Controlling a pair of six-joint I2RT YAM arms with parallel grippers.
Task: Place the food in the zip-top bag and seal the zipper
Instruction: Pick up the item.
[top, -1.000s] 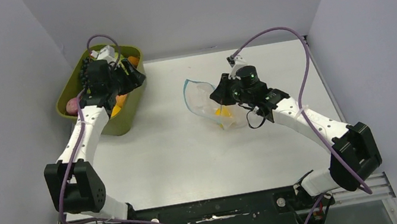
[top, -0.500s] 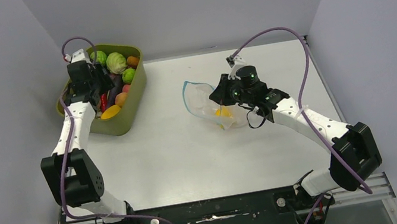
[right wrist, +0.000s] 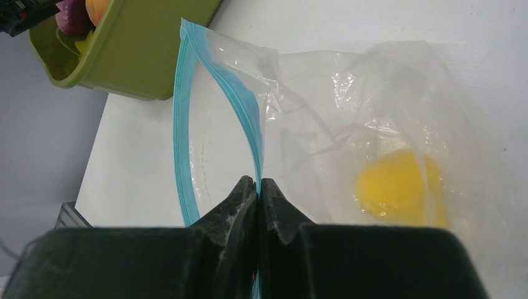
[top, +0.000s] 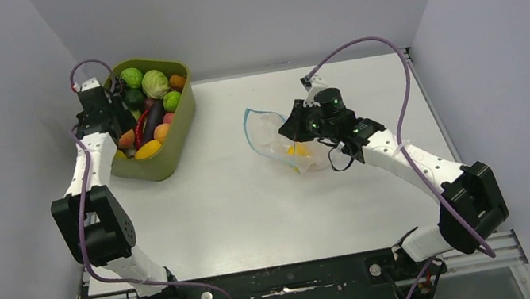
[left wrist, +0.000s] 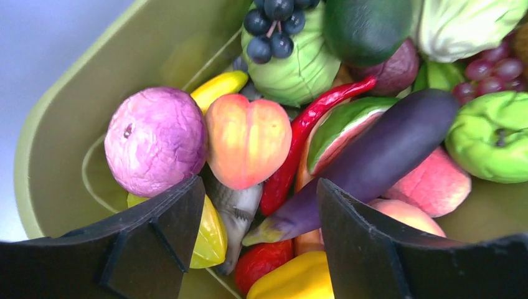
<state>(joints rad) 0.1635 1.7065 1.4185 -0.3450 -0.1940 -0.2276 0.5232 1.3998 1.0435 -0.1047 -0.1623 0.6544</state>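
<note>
The food fills the olive tub [top: 167,162]: a peach [left wrist: 248,140], a purple eggplant [left wrist: 380,149], a green cabbage [left wrist: 292,65] and several more. My left gripper [left wrist: 258,208] is open and empty, just above the pile at the tub's near left end [top: 113,135]; the eggplant's tip lies between its fingers. The clear zip-top bag [top: 269,134] lies mid-table with its mouth gaping left. My right gripper [right wrist: 258,184] is shut on the far lip of the teal zipper [right wrist: 187,124] and holds the mouth open [top: 294,127]. A yellow fruit [right wrist: 395,187] lies inside the bag.
The tub's wall [left wrist: 93,93] rises close on the left of my left gripper. The booth's left wall stands just left of the tub. White table [top: 238,202] lies between tub and bag. The purple cables loop above both arms.
My left arm has swung left across the tub, from its right side to its left end, uncovering the food. The right arm and the bag have not moved.
</note>
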